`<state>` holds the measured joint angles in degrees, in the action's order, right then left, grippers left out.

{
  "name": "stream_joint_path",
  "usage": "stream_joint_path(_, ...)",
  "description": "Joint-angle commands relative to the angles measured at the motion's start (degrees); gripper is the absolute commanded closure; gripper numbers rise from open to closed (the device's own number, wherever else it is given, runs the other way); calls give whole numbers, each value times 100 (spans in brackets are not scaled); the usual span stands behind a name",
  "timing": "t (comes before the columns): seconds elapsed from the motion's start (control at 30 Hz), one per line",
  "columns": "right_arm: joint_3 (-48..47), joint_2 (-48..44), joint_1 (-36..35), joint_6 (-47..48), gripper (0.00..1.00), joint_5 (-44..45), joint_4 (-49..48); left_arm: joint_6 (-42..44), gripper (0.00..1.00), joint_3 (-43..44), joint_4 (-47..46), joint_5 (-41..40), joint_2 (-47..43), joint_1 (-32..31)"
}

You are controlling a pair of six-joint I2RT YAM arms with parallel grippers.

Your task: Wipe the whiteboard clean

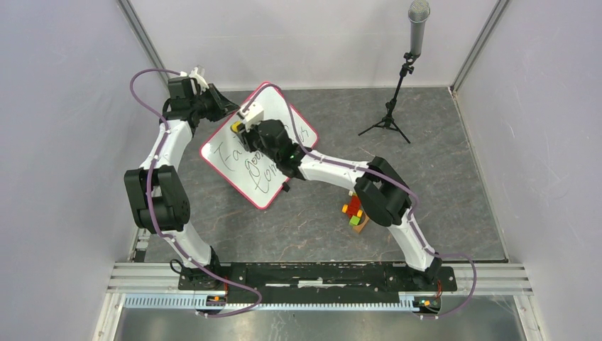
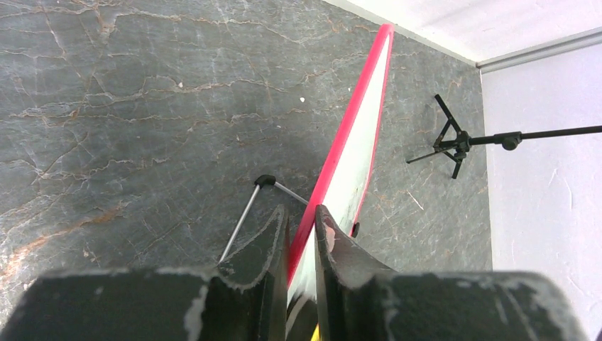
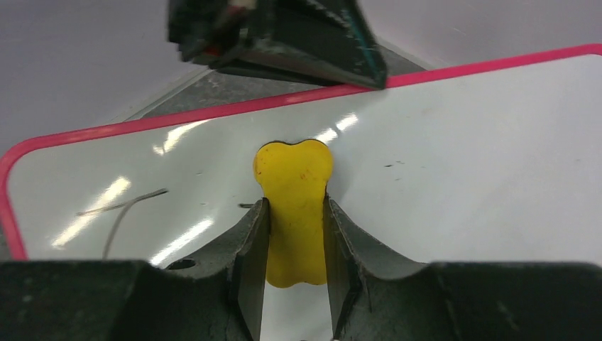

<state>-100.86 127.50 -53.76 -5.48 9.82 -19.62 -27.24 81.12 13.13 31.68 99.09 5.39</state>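
The whiteboard [image 1: 228,162], white with a red-pink rim, stands tilted on the grey table at centre left, with black handwriting [image 1: 261,169] on its lower half. My left gripper [image 1: 228,109] is shut on the board's upper left rim; in the left wrist view the fingers [image 2: 302,231] clamp the red edge [image 2: 355,121]. My right gripper [image 1: 247,128] is shut on a yellow eraser [image 3: 293,181] and presses it against the board's white face [image 3: 468,163] near the top rim. The left gripper's fingertips [image 3: 312,50] show just above it. A faint grey stroke [image 3: 121,206] lies to the eraser's left.
A microphone on a black tripod [image 1: 397,92] stands at the back right; it also shows in the left wrist view [image 2: 454,145]. A pile of coloured blocks [image 1: 353,210] lies by the right arm's elbow. A thin metal prop leg [image 2: 245,213] sits behind the board. Walls close in on three sides.
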Motion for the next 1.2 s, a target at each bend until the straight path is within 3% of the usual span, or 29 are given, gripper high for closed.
stream_joint_path(0.0, -65, 177, -376, 436, 63, -432, 261, -330, 77, -19, -6, 347, -65, -134)
stream_joint_path(0.3, 882, -298, -689, 759, 64, -750, 36, -349, 78, -19, -3, 366, -134, -134)
stream_joint_path(0.43, 1167, -475, -610, 694, 63, -114, -32, -332, 78, -43, -5, 343, -121, -130)
stream_joint_path(0.63, 1684, -732, -57, -202, 64, 79, -224, -344, 78, -35, 4, 357, -108, -127)
stream_joint_path(0.87, 1702, -628, 494, -1023, 64, -21, 67, -342, 78, -35, 4, 361, -116, -133)
stream_joint_path(1.17, 1271, -502, 150, -563, 64, 5, 202, -363, 78, -38, -3, 374, -139, -133)
